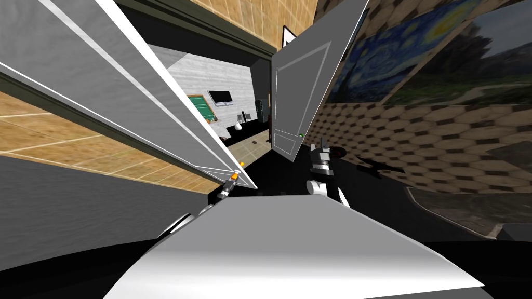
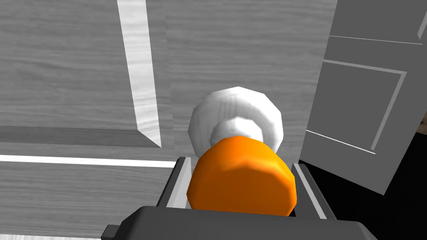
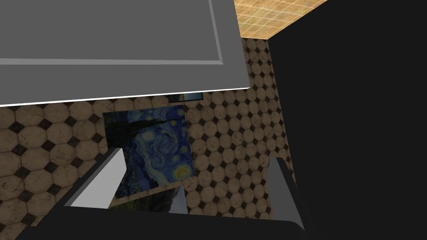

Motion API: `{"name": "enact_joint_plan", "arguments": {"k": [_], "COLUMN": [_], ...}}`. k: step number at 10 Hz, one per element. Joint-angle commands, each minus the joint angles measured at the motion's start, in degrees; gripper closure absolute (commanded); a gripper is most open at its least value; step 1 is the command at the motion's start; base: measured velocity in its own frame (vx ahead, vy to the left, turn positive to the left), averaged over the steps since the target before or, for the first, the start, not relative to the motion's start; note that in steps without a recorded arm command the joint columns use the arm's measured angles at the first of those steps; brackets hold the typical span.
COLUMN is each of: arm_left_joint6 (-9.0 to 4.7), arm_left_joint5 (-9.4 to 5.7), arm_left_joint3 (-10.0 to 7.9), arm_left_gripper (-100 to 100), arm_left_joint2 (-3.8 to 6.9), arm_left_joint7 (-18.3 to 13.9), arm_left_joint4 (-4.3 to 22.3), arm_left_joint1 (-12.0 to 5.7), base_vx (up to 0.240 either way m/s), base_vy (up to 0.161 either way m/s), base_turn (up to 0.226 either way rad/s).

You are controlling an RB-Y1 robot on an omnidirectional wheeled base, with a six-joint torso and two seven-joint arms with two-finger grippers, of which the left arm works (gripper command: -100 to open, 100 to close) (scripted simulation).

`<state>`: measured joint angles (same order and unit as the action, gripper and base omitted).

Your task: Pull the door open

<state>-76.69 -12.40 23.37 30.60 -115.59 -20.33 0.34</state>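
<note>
Left wrist view: left tool (image 2: 239, 164) clamped on the orange knob (image 2: 244, 183), pull step in hand.
Knob sits at the grey door's (image 2: 75, 75) free edge. Next move likely needs a firm grip and a draw back along the door's arc. Right tool (image 3: 197, 158) is off the door, fingers apart.

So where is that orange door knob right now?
In the left wrist view the orange knob sits clamped in the left claw, in front of its white collar on the grey door; the head view puts it on the robot's left.

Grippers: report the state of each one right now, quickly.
Left gripper: shut on the orange knob of the grey door.
Right gripper: open, holding nothing.
</note>
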Motion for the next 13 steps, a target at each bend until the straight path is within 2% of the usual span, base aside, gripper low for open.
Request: {"name": "enact_joint_plan", "arguments": {"k": [1,6,7,8,11,12,13], "arm_left_joint6": [-0.10,0.15,-1.49,-2.18,-2.18,-3.74,-3.74], "arm_left_joint5": [0.03,0.22,0.03,-0.07,-0.07,-0.30,-0.30], "arm_left_joint3": [-0.05,0.01,-0.22,-0.34,-0.34,-0.63,-0.63], "arm_left_gripper": [100,100,100,100,100,100,100], "arm_left_joint2": [-0.04,-0.20,-0.10,-0.05,-0.05,0.08,0.08], "arm_left_joint7": [0.0,-0.1,0.1,0.2,0.2,0.3,0.3], "arm_left_joint4": [-0.1,-0.1,0.0,0.1,0.1,0.3,0.3], "arm_left_joint1": [-0.05,-0.41,1.58,2.27,2.27,3.82,3.82], "base_vx": [-0.147,-0.175,-0.110,-0.162,-0.040,-0.039,-0.065], "base_vy": [0.091,0.083,0.054,0.078,0.025,0.031,0.044], "base_turn": [-0.129,-0.113,-0.244,-0.251,-0.010,-0.246,-0.124]}}
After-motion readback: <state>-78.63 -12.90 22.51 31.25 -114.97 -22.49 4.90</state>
